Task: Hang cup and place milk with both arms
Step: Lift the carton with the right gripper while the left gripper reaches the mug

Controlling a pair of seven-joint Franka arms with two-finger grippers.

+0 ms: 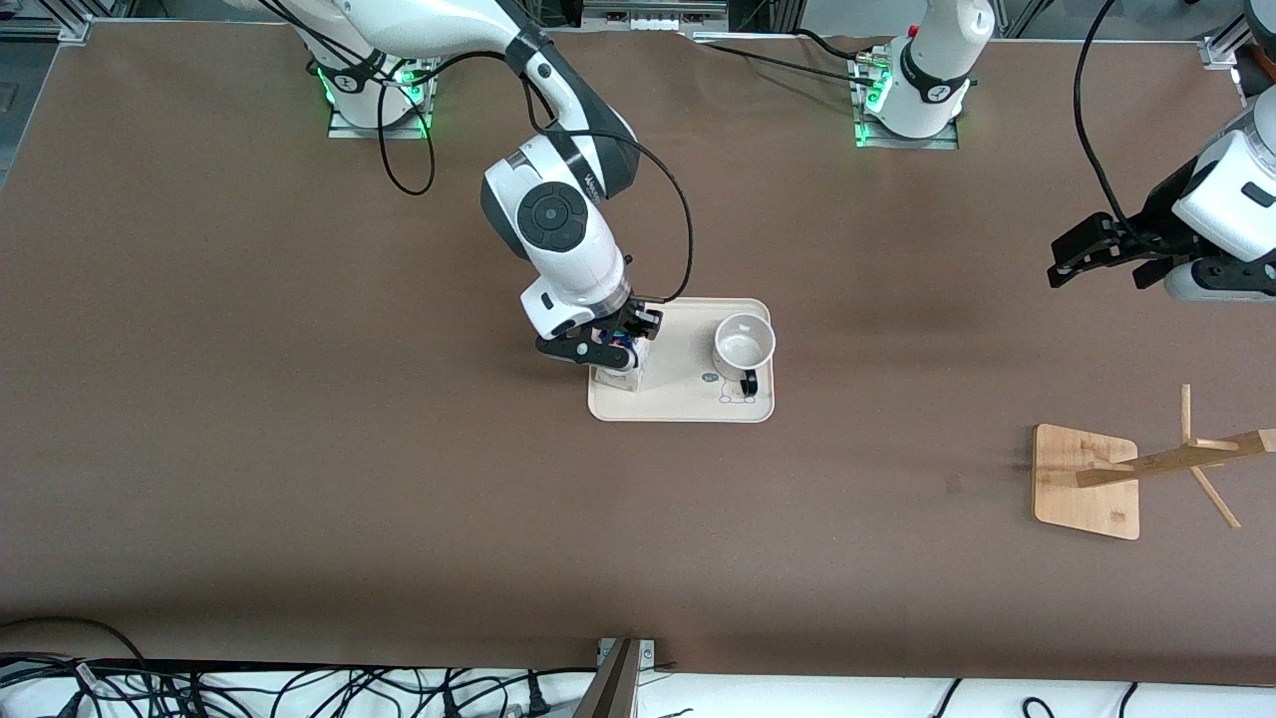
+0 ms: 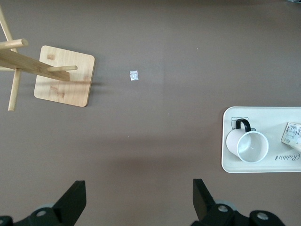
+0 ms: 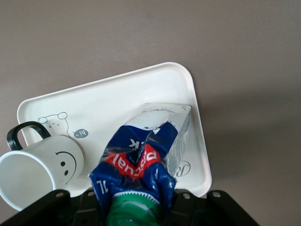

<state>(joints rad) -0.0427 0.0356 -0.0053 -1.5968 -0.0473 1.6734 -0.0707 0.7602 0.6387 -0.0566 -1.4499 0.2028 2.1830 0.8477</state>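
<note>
Cream tray (image 1: 688, 404) held the cup (image 1: 744, 345) upright, toward the left arm's end, and beside it the milk (image 1: 618, 377), pinched at its top by the right gripper (image 1: 610, 342). Over bare table near the wooden rack (image 1: 1087, 482), the left gripper (image 2: 138, 200) hung with fingers spread, waiting.

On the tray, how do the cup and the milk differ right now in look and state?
The cup is a round white mug with a black handle and smiley face; the milk is a boxy carton, blue on top with a green cap. The cup stands free, with no gripper at it; the milk is held at its top by the right gripper. The left gripper waits open, off toward the wooden rack. Both sit on the cream tray.
</note>
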